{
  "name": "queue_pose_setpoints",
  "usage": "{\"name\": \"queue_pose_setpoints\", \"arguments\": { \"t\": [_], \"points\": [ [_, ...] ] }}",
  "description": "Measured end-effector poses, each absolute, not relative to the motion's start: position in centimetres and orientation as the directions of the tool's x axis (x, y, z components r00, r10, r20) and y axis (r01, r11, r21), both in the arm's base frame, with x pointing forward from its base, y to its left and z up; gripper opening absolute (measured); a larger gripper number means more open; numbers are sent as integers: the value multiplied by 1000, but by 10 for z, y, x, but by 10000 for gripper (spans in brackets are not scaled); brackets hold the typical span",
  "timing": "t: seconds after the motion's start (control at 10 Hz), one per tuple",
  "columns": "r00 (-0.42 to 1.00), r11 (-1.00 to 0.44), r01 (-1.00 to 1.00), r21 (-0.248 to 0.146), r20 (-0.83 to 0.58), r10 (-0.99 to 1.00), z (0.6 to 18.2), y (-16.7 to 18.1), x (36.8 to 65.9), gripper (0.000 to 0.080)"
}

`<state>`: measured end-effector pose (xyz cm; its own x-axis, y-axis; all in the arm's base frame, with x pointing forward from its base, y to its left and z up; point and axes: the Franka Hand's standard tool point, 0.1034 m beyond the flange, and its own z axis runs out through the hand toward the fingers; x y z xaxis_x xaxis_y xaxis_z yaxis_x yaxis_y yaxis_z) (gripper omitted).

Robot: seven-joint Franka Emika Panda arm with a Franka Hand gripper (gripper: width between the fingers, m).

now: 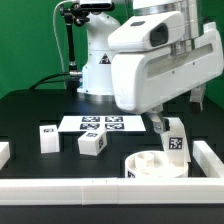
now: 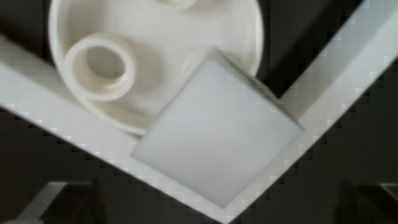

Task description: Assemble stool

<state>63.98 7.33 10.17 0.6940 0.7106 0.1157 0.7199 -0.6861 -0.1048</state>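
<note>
The stool's round white seat (image 1: 157,166) lies hollow side up near the front right corner of the table; in the wrist view the seat (image 2: 160,40) shows a round socket (image 2: 103,65). One leg (image 1: 175,140) stands upright at the seat's right rim, its tag facing the camera. The same leg (image 2: 214,135) looks like a tilted pale square in the wrist view. My gripper (image 1: 176,118) hangs just above this leg, open, fingers wide on either side and not closed on it. In the wrist view the gripper (image 2: 210,203) shows only dark blurred fingers (image 2: 43,200). Two more legs (image 1: 47,137) (image 1: 92,143) lie loose at the exterior view's left.
The marker board (image 1: 100,124) lies behind the loose legs. White border rails run along the front (image 1: 90,190) and the right (image 1: 208,155), meeting in a corner (image 2: 222,210) close to the seat. The arm's base (image 1: 95,60) stands at the back.
</note>
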Motion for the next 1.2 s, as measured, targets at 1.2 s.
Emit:
{"name": "queue_pose_setpoints", "arguments": {
  "t": [1.2],
  "points": [
    [-2, -3, 999, 52, 103, 995, 106, 83, 643, 649]
  ]
}}
